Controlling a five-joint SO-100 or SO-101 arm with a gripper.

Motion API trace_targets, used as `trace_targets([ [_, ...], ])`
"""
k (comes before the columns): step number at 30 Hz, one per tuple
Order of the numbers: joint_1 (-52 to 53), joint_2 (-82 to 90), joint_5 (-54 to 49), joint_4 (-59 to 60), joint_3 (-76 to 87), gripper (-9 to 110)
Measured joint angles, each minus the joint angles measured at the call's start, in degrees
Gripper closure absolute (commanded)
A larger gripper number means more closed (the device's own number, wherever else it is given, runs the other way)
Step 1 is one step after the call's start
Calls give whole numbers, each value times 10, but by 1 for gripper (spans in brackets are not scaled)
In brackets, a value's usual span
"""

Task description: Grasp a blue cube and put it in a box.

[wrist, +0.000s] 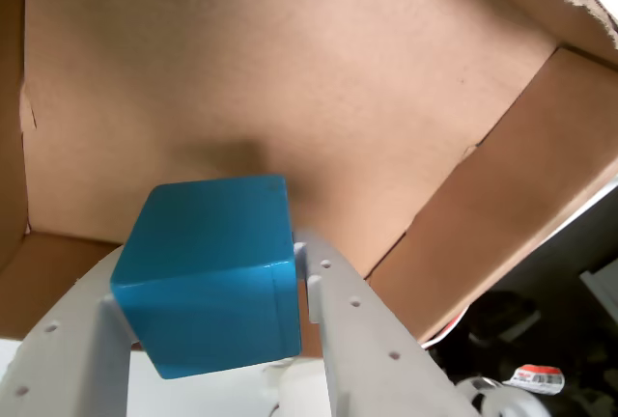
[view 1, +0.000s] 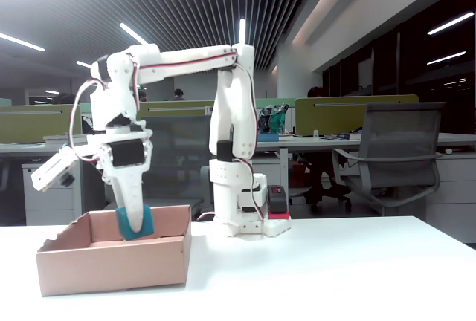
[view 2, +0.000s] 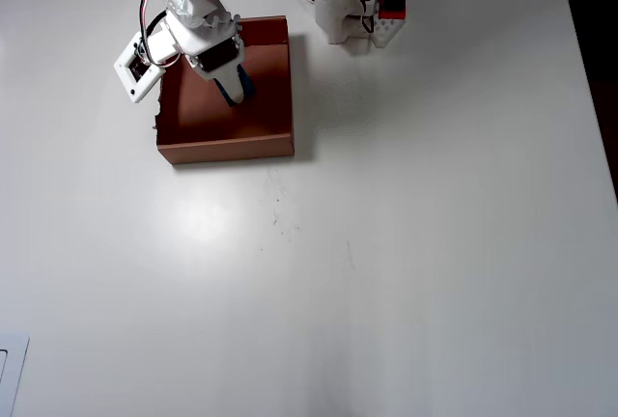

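My gripper point(wrist: 217, 316): my two white fingers are closed against opposite sides of the blue cube point(wrist: 208, 272), and I hold it above the floor of the box point(wrist: 290, 60).
Blue cube: in the wrist view it sits tilted between my fingers, its top face and one side face showing, with a soft shadow on the cardboard behind it.
Box: a shallow tan cardboard tray on the white table point(view 2: 406, 243), near the far edge, toward the far left corner in the overhead view and just beside my base point(view 2: 352, 2).
Wrist view alone: it shows the contact of my fingers on the cube, the inner walls, and the torn rim at the upper right.
Fixed view alone: it shows height. The cube point(view 1: 135, 223) hangs at about rim level of the box point(view 1: 111, 265), in full view over the near wall, with my arm point(view 1: 186, 61) bent over from above.
Overhead view alone: it shows placement. My gripper point(view 2: 235, 89) is over the far middle part of the box point(view 2: 227, 147), and only a sliver of the cube point(view 2: 244, 84) shows beside my fingers.
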Motion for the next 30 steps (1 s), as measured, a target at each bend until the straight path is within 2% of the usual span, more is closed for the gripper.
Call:
trace_targets([
  [18, 26, 3, -25, -183, 147, 88],
  [27, 26, 4, -26, -189, 149, 86],
  [30, 26, 4, -26, -180, 149, 79],
])
